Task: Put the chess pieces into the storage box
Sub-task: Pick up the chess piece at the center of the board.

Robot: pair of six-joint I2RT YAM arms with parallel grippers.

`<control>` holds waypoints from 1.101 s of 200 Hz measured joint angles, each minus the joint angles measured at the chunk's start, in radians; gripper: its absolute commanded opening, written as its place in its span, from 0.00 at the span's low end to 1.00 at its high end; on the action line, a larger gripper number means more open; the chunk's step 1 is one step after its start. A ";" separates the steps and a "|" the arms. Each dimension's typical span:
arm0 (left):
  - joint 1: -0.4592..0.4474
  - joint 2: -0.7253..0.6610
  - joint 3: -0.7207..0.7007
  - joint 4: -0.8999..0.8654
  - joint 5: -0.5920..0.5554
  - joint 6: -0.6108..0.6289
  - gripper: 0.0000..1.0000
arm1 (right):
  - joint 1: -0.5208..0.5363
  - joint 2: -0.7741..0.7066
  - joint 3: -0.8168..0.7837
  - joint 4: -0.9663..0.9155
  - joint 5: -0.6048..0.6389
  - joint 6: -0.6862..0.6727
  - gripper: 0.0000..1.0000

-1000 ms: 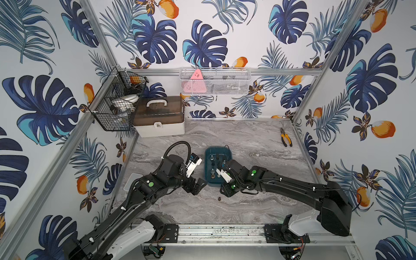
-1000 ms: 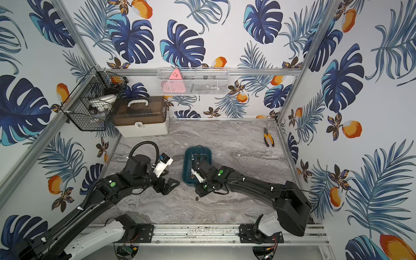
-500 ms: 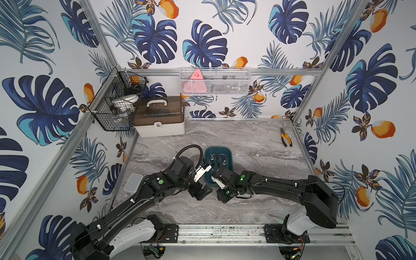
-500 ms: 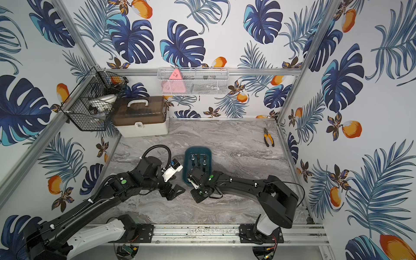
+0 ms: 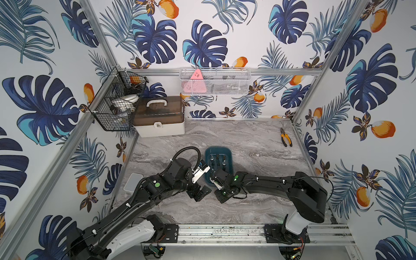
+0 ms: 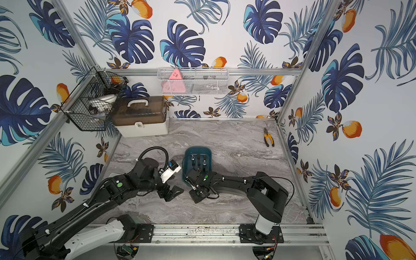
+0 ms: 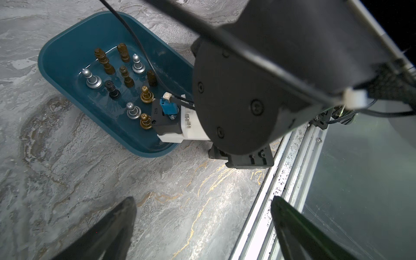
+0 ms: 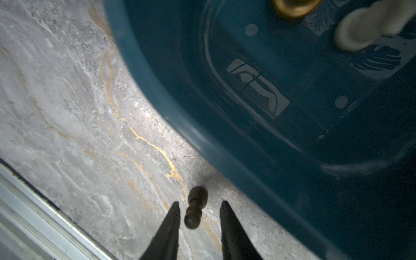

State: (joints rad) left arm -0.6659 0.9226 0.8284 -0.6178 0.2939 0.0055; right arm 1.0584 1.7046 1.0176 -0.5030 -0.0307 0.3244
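Right wrist view: one dark brown pawn [image 8: 195, 207] sits on the bench [image 8: 67, 112], just outside the storage box [image 8: 292, 157], between the right end effector's [image 8: 200, 202] parted fingers, not yet pinched. About ten chess pieces [image 7: 127, 76] stand inside the box. The left end effector [image 7: 203, 198] hangs spread wide and empty.

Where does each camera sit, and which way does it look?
Both top views: up high, looking down at the table; left claw, right claw show.
Left wrist: on the left arm, facing the box and right arm; its open claw shows.
Right wrist: on the right arm, close above a brown piece between its claw tips.
Shared: every view shows the box.
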 measured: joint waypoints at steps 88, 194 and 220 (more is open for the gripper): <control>0.000 0.009 0.000 0.000 -0.011 0.000 0.97 | 0.008 0.013 0.003 0.015 0.007 0.000 0.22; 0.000 0.019 0.000 0.000 -0.029 0.000 0.97 | 0.016 0.012 0.001 0.013 0.019 0.001 0.18; 0.000 0.023 0.001 0.000 -0.030 0.000 0.97 | 0.019 0.012 0.001 0.011 0.022 0.001 0.18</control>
State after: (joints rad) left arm -0.6662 0.9459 0.8291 -0.6174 0.2638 0.0051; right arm 1.0775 1.7168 1.0187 -0.4919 -0.0086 0.3252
